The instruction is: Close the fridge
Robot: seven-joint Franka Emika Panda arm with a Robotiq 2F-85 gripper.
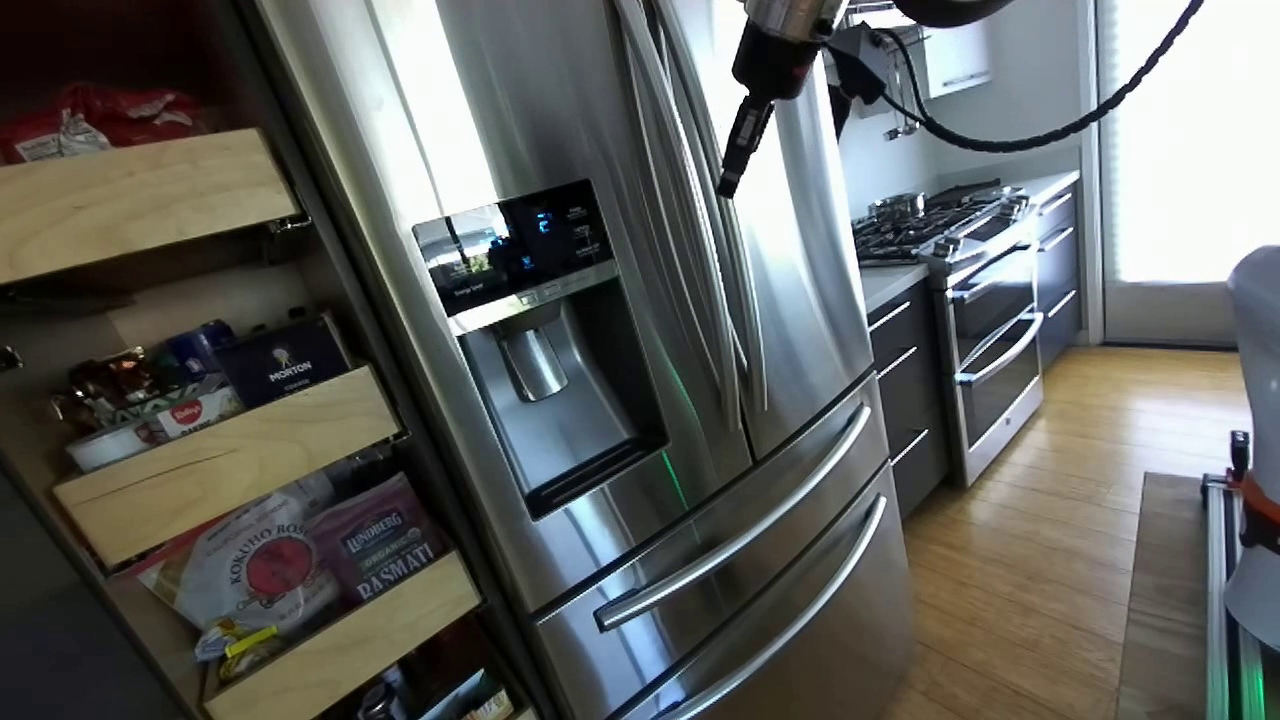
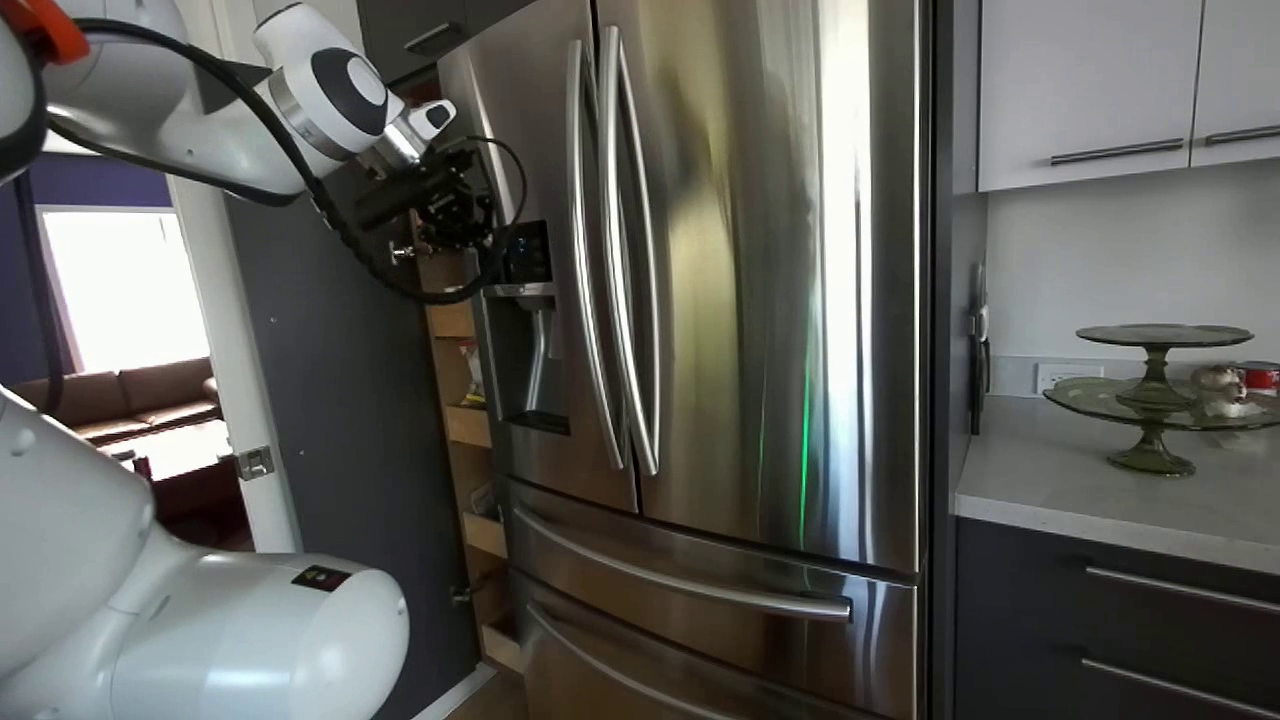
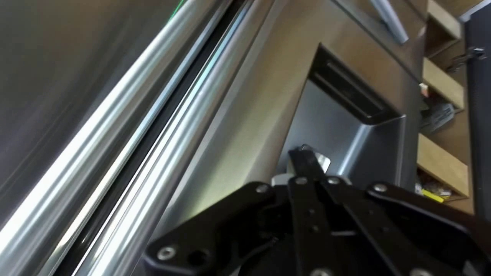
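Note:
The stainless-steel fridge (image 1: pixel 690 480) stands upright and shows in both exterior views (image 2: pixel 740 330). Its two upper doors look flush with a narrow seam between them, and both drawers look shut. No interior shows. The long door handles (image 2: pixel 625 300) run side by side along the seam. The dark dispenser panel (image 1: pixel 515 245) is on one door. My gripper (image 1: pixel 728 188) is in front of the upper doors, near the handles. In the wrist view the gripper (image 3: pixel 305 159) has its fingers together, with nothing between them, before the dispenser recess (image 3: pixel 337 115). It appears apart from the fridge.
Open pantry shelves (image 1: pixel 230 460) with food stand beside the fridge. A dark pantry door (image 2: pixel 340 420) stands open. A steel oven range (image 1: pixel 990 330) is beyond the fridge. A counter (image 2: pixel 1080 490) with green glass cake stands (image 2: pixel 1150 400) is beside it. My cable (image 2: pixel 370 260) loops near the gripper.

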